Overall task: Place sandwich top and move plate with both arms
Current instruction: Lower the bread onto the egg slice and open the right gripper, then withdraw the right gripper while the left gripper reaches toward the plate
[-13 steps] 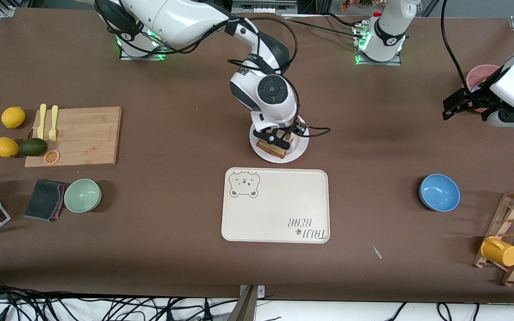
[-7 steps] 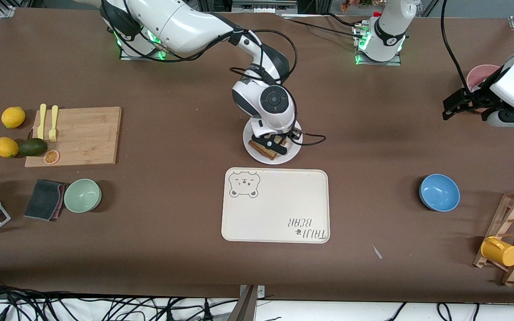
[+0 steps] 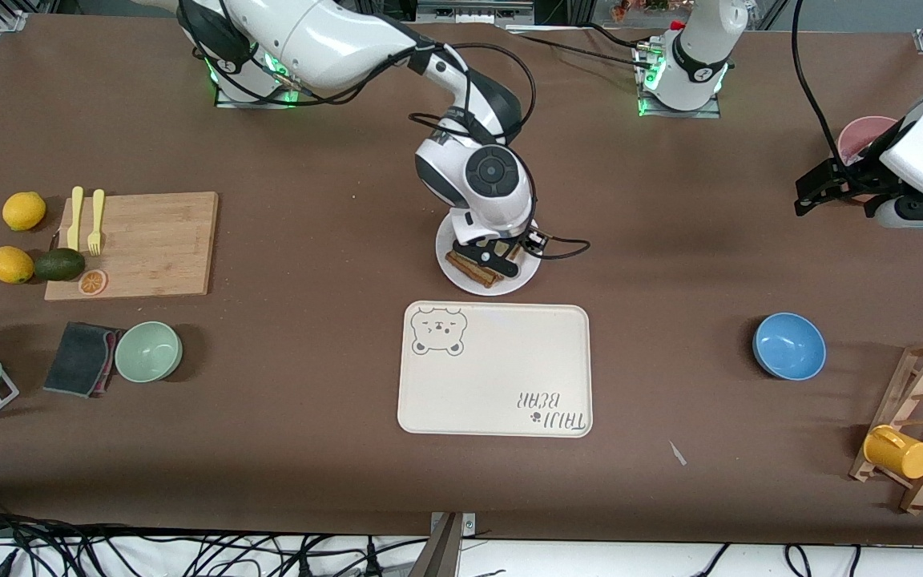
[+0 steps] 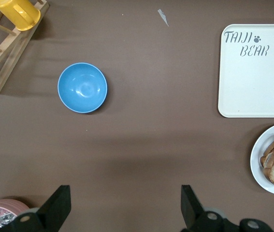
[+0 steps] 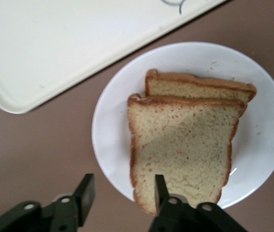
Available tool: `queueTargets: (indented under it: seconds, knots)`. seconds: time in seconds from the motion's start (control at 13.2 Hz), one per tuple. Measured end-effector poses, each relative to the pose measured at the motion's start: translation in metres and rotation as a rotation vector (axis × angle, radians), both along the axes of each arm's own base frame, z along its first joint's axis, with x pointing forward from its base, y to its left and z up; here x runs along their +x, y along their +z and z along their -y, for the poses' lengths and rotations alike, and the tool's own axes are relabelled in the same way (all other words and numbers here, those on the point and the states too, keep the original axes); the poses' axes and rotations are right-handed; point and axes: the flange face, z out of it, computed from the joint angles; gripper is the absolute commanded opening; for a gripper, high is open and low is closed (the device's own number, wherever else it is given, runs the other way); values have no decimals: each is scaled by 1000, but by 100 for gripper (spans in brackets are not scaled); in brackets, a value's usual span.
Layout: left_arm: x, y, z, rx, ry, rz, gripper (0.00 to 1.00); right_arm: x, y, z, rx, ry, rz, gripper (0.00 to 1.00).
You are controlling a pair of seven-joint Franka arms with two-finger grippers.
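Note:
The white plate (image 3: 509, 286) stands at the table's middle, just farther from the front camera than the cream tray. The sandwich top (image 5: 185, 145) lies flat on a browner bread slice (image 5: 199, 87) on the plate (image 5: 112, 121). My right gripper (image 5: 123, 181) hangs open low over the plate's edge (image 3: 493, 255). One finger is over a corner of the sandwich top, the other over the bare table. It holds nothing. My left gripper (image 3: 818, 188) waits open and empty (image 4: 125, 191) above the table near the left arm's end.
The cream bear tray (image 3: 493, 369) lies close in front of the plate. A blue bowl (image 3: 788, 345), a pink cup (image 3: 862, 132) and a wooden rack with a yellow mug (image 3: 898, 451) are toward the left arm's end. A cutting board (image 3: 137, 244), fruit and a green bowl (image 3: 148, 351) are toward the right arm's end.
My right gripper opened over the plate with the bread. The plate slid a little toward the right arm's end. The sandwich top now lies flat on the lower slice. The left arm has not moved.

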Motion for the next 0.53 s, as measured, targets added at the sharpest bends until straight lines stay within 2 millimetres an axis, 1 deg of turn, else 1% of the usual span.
queueTargets:
  seconds: [0.08, 0.15, 0.23, 0.3, 0.38, 0.53]
  knots:
    - [0, 0, 0, 0, 0, 0, 100, 7, 26, 8, 8, -9, 27, 100]
    - [0, 0, 0, 0, 0, 0, 100, 15, 55, 20, 9, -8, 58, 100]
    - [0, 0, 0, 0, 0, 0, 100, 22, 82, 38, 7, 8, 88, 100]
    - [0, 0, 0, 0, 0, 0, 100, 29, 108, 62, 2, 38, 117, 100]
    - [0, 0, 0, 0, 0, -1, 100, 36, 132, 92, -9, 74, 147, 100]
    - [1, -3, 0, 0, 0, -8, 100, 51, 171, 167, -43, 135, 201, 100]
